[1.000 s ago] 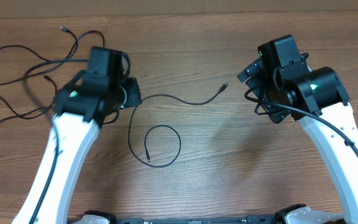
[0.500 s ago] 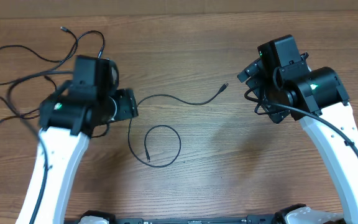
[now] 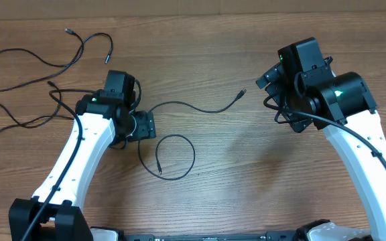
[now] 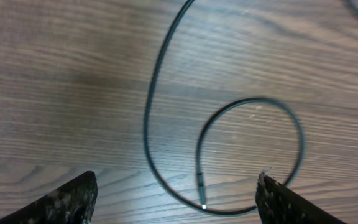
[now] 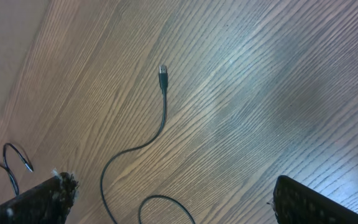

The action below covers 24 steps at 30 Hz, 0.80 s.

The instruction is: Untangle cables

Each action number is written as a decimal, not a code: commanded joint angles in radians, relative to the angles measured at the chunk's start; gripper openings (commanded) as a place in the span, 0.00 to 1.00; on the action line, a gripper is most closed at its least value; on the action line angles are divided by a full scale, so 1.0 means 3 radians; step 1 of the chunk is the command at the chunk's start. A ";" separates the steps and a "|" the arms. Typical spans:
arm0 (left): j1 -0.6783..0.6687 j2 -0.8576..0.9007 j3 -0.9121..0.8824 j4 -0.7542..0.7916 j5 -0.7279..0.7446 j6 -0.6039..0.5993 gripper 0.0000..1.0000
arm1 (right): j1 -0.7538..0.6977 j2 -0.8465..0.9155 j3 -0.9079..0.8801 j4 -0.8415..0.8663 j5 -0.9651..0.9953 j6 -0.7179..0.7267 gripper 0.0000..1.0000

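**Both grippers open and empty; one cable lies apart from the rest**

Left gripper (image 3: 145,125): the jaws stand wide apart. In the left wrist view its fingers (image 4: 67,202) sit at the two bottom corners of the frame, with only table (image 4: 55,81) and a slack run of cord between them. Nothing is clamped. From overhead the gripper is over the bend of the lone cable (image 3: 186,104). Whether it touches the cord there cannot be told.

Right gripper (image 3: 268,79): the jaws are fully spread and hold nothing. It is on the right side of the table, clear of all cords.

Lone cable: it lies flat in the middle of the table. Its plug (image 3: 242,93) is near the right gripper and not touching it. From there the cord runs left in a shallow arc, passes under the left gripper, then drops and curls into a single loop (image 3: 177,157). Its other end lies inside that loop.

Remaining cables (image 3: 19,60): these are spread in loose curves over the far left of the table. They cross one another near the left arm, and one plug end (image 3: 68,31) lies towards the far edge. Whether they are knotted, or meet the lone cable beneath the arm, cannot be told.
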 commanded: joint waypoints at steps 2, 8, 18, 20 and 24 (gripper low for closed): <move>0.0122 0.0000 -0.0287 0.0158 -0.0118 0.0123 0.82 | -0.0009 -0.0020 0.0008 0.0010 0.0060 -0.0027 1.00; 0.0224 0.0013 -0.0587 0.0411 -0.0080 0.0126 0.73 | -0.0009 -0.0020 0.0008 0.0010 0.0060 -0.0027 1.00; 0.0158 0.0034 -0.1003 0.0830 -0.0214 0.0024 0.69 | -0.0009 -0.0020 0.0008 0.0010 0.0060 -0.0027 1.00; 0.0158 0.0061 -0.1010 0.0832 -0.0237 0.0024 0.68 | -0.0009 -0.0020 0.0008 0.0009 0.0060 -0.0027 1.00; 0.0112 0.0172 -0.1010 0.0875 -0.0248 0.0023 0.65 | -0.0009 -0.0020 0.0008 0.0020 0.0060 -0.0027 1.00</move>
